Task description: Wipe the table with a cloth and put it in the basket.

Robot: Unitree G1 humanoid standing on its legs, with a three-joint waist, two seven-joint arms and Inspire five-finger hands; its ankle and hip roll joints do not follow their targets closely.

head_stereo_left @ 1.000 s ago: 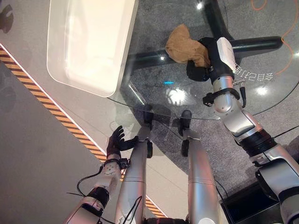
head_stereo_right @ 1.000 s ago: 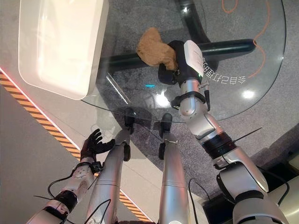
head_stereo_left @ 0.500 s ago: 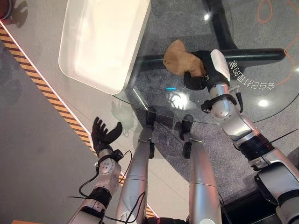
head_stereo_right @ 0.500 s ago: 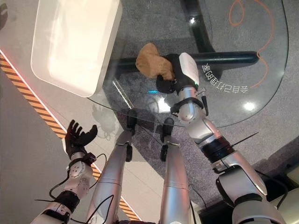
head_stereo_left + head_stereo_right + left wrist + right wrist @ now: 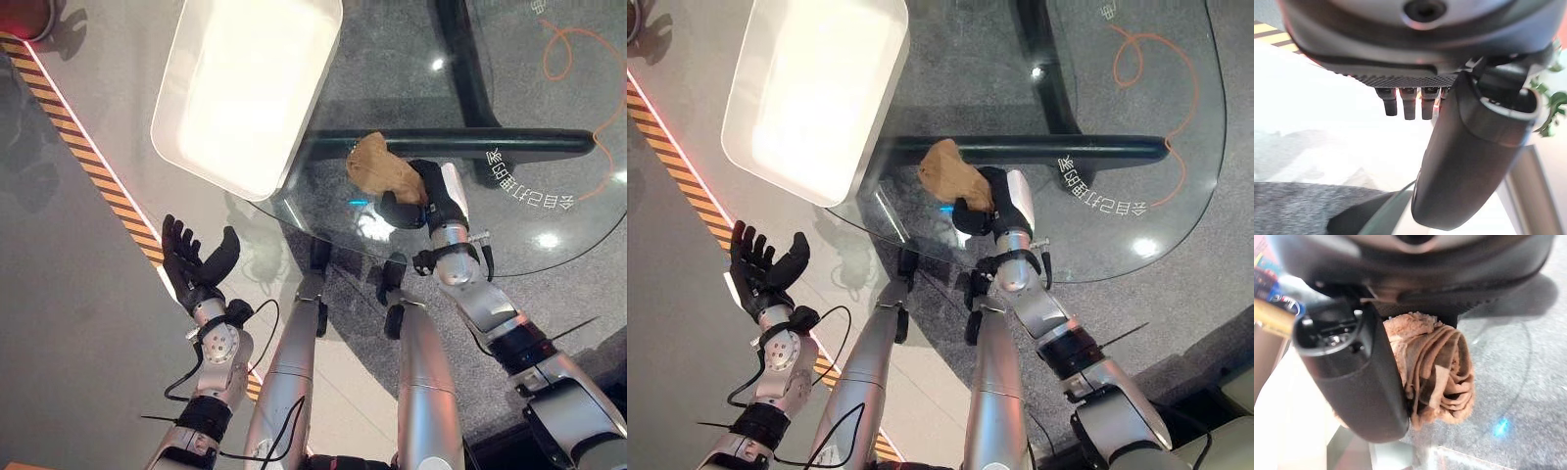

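A crumpled brown cloth (image 5: pixel 375 164) sits on the glass table (image 5: pixel 534 230) close to its near edge. My right hand (image 5: pixel 428 201) is shut on it, and the right wrist view shows the thumb (image 5: pixel 1359 382) pressed against the folded cloth (image 5: pixel 1437 367). The white basket (image 5: pixel 220 176) stands on the left part of the table, its inside bright and bare. Over the floor beside my body, my left hand (image 5: pixel 191 269) is raised and open, fingers (image 5: pixel 1405 103) straight, holding nothing.
Dark base bars (image 5: pixel 460 59) of the table show through the glass. An orange cable (image 5: pixel 578 49) curls at the far right beneath it. A striped orange and black floor line (image 5: pixel 88 166) runs past the basket's left side.
The camera has shifted. My right hand has drawn the cloth nearer the table's near edge. My left hand has risen from beside the leg, out to the left, fingers spread.
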